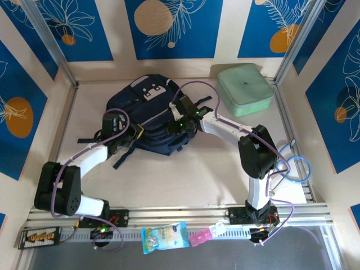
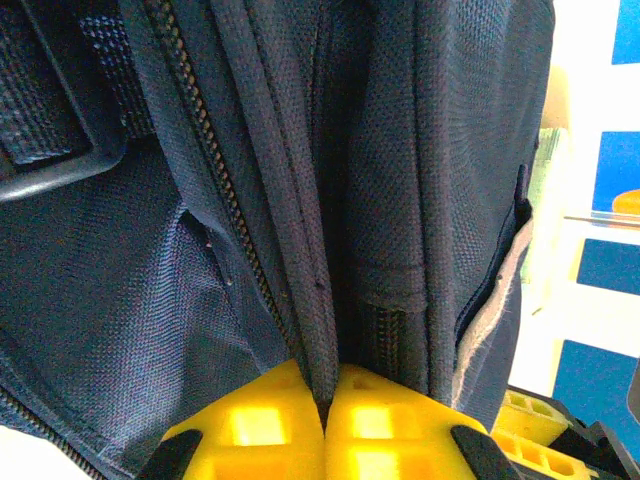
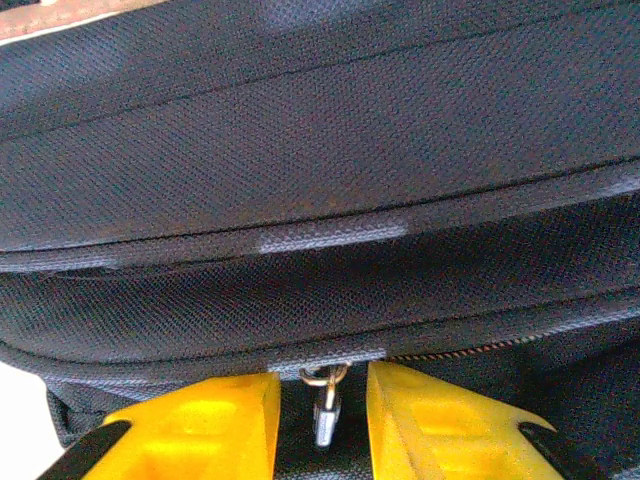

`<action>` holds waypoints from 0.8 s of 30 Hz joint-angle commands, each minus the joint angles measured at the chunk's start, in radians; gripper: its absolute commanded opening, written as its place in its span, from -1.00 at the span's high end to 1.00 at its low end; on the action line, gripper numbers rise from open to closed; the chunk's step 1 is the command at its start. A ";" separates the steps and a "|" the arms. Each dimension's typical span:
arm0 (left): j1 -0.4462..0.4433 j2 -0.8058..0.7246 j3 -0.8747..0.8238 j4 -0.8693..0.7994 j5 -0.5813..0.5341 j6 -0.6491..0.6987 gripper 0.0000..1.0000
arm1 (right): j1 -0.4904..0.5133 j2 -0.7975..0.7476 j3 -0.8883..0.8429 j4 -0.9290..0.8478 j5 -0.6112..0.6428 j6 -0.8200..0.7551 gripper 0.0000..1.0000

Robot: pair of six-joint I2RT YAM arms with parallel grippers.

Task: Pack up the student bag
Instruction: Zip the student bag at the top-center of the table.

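The student bag, a dark navy backpack with a light grey patch, lies at the middle back of the table. My left gripper sits at the bag's left side. In the left wrist view its yellow fingers are shut on a ridge of navy fabric beside a zip line. My right gripper rests on the bag's right side. The right wrist view shows its jaws standing apart, with a small metal zipper pull hanging free between them, touching neither finger.
A mint green square zip case lies at the back right, close to the bag. A blue cable loop lies at the right edge. A snack packet and a pink item sit on the front rail.
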 commanded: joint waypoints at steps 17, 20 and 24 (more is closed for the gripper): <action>0.005 -0.023 0.033 -0.031 -0.020 0.067 1.00 | -0.056 -0.015 0.178 -0.132 -0.303 0.296 0.93; 0.006 -0.022 0.036 -0.036 -0.017 0.078 1.00 | -0.075 -0.020 0.179 -0.176 -0.343 0.321 0.95; 0.006 -0.020 0.042 -0.048 0.006 0.099 1.00 | -0.088 -0.033 0.179 -0.271 -0.274 0.234 0.99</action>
